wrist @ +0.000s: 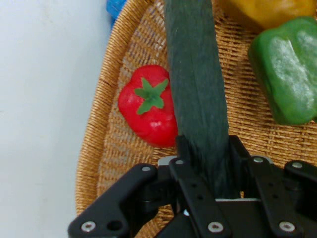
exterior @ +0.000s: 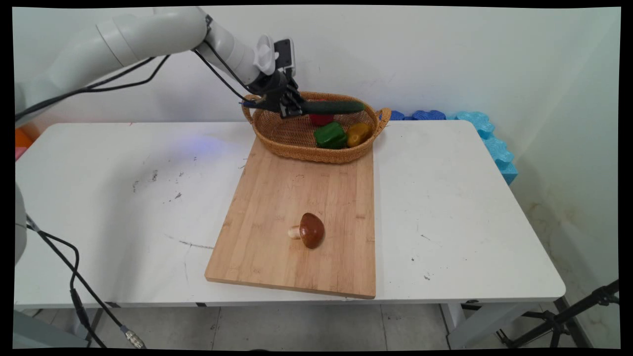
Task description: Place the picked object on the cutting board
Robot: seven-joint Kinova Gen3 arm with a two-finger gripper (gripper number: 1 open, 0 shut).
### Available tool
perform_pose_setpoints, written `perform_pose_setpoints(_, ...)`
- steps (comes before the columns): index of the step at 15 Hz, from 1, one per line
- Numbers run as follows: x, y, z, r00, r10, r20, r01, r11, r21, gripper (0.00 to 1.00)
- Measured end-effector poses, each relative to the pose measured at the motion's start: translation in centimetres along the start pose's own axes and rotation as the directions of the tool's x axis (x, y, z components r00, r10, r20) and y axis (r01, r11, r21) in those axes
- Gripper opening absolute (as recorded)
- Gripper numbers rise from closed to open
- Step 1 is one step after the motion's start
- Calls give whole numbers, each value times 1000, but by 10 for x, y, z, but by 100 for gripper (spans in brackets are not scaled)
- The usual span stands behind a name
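The white bench (exterior: 445,212) fills most of the main view, and a wooden cutting board (exterior: 296,222) lies on it from the lower middle of the frame up to the basket (exterior: 292,143), whose near rim sits over the board's far edge. The basket is at upper centre, just in front of the wall, and its raised woven sides keep the loose vegetables from rolling off. Above its left rim the end effector (exterior: 292,105) is clamped around the middle of a dark green cucumber (exterior: 334,107); gripped there, the cucumber sticks out level to the right, lifted clear over the basket's contents. In the hand view it runs straight up the frame between the fingers (wrist: 184,148). Under it in the basket lie a green pepper (exterior: 330,135), a yellow pepper (exterior: 358,134) and a red tomato (wrist: 148,106), close together. A brown mushroom (exterior: 309,230) lies on its side alone on the board, lower centre, resting on cap and stem
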Motion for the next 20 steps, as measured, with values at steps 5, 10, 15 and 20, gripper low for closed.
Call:
perform_pose_setpoints(5,8,-4,-34,1000,-22,-21,23,999,35,0)
perform_pose_setpoints(10,16,4,-71,998,-51,-44,53,998,44,0)
perform_pose_setpoints(15,18,30,-101,996,-78,-51,78,997,1,0)
perform_pose_setpoints(20,12,68,-120,995,-94,-43,91,993,-80,0)
